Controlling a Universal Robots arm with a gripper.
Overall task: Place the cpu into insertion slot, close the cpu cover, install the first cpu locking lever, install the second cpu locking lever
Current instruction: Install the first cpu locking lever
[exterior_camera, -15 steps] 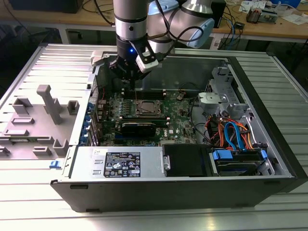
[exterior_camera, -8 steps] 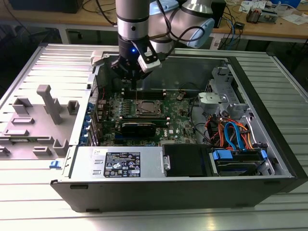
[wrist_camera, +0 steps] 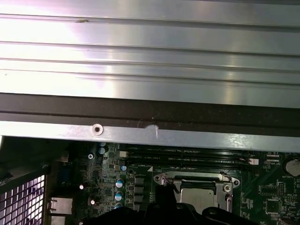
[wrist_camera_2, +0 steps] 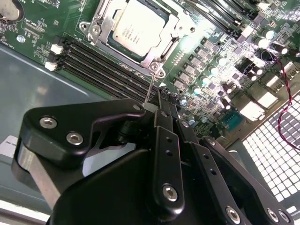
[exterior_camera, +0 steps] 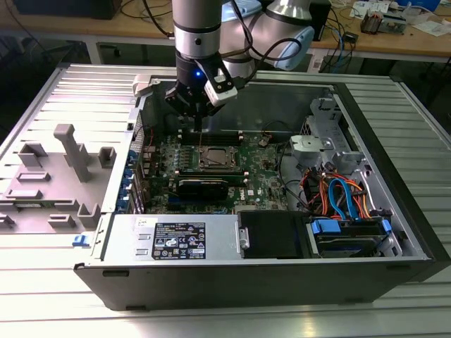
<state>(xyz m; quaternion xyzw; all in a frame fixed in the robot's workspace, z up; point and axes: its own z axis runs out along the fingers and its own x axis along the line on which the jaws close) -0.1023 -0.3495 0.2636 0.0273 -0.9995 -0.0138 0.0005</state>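
Circuit board (exterior_camera: 262,184) is green, speckled with small silver parts. On the board: cpu (wrist_camera_2: 139,28) dull silver-grey, cpu cover (wrist_camera_2: 104,23) shiny silver, memory slots (wrist_camera_2: 105,65) black. Over the board, gripper (wrist_camera_2: 165,99) is matte black. Cables (exterior_camera: 338,193) to the exterior view's right of the board are blue and orange.

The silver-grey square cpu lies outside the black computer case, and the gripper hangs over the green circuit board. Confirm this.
Wrong: the second wrist view shows the silver-grey square cpu seated in the silver-rimmed insertion slot on the green circuit board. The gripper does hang over it.
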